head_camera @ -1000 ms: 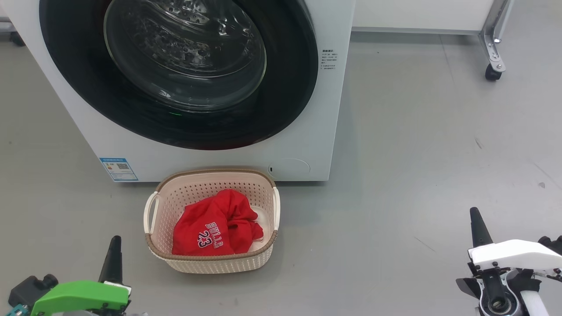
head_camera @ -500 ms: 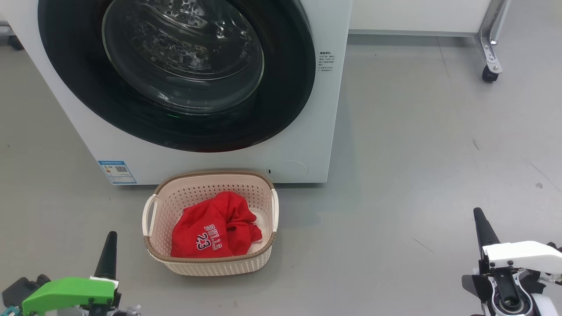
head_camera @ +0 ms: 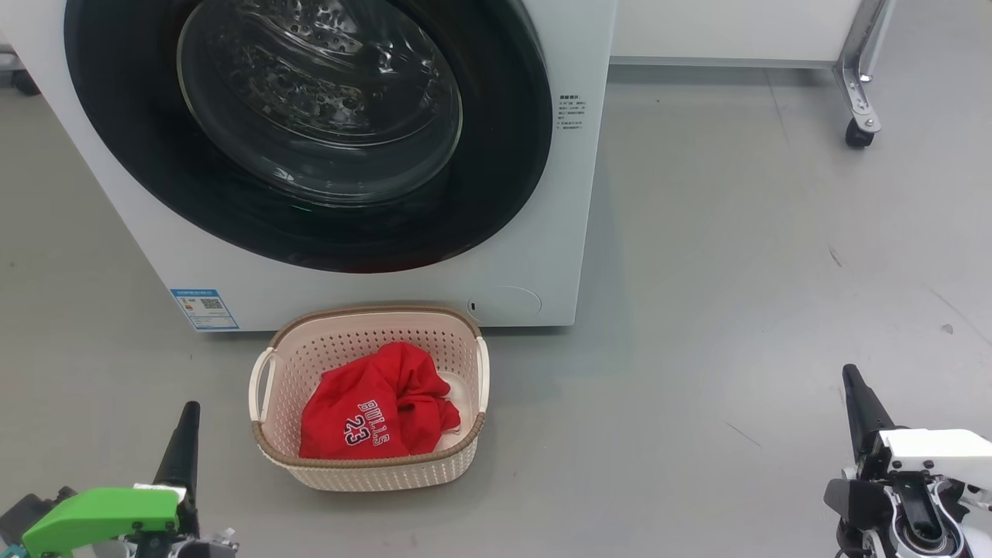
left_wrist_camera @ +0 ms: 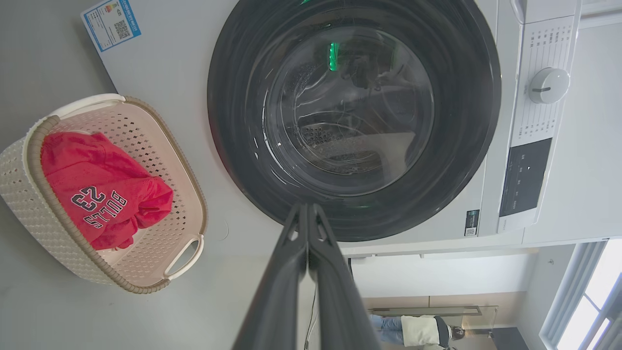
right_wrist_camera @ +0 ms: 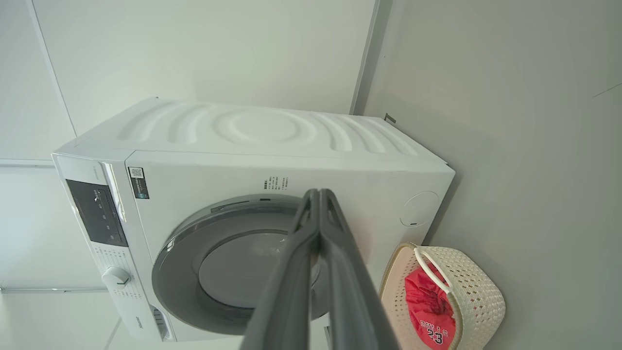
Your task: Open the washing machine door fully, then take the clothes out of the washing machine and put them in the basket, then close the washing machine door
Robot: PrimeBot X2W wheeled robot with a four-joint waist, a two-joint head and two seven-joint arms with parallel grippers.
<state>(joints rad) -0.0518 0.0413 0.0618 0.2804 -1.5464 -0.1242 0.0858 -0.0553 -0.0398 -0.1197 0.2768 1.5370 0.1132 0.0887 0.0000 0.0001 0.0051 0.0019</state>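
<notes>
The white washing machine [head_camera: 542, 194] stands ahead with its round black-ringed glass door [head_camera: 310, 132] flat against the front. On the floor before it sits the cream basket [head_camera: 368, 473], holding the red clothes [head_camera: 372, 418] printed "BULLS 23". My left gripper [head_camera: 186, 418] is at the lower left, shut and empty, left of the basket. At the lower right my right gripper [head_camera: 852, 380] is shut and empty too, far from the basket. In the left wrist view the door [left_wrist_camera: 354, 116], basket [left_wrist_camera: 29, 180] and clothes [left_wrist_camera: 97, 189] show beyond the pressed fingers [left_wrist_camera: 306, 214]. The right wrist view shows the machine [right_wrist_camera: 272, 141] and basket [right_wrist_camera: 476, 287].
A wheeled metal frame leg [head_camera: 856, 116] stands at the back right on the grey floor. The machine's control panel and knob [left_wrist_camera: 549, 85] show in the left wrist view. A person [left_wrist_camera: 418, 330] stands far off in the room behind.
The head camera has tilted a little, so machine and basket sit slightly lower in the picture. Both grippers have risen very slightly and stay shut.
</notes>
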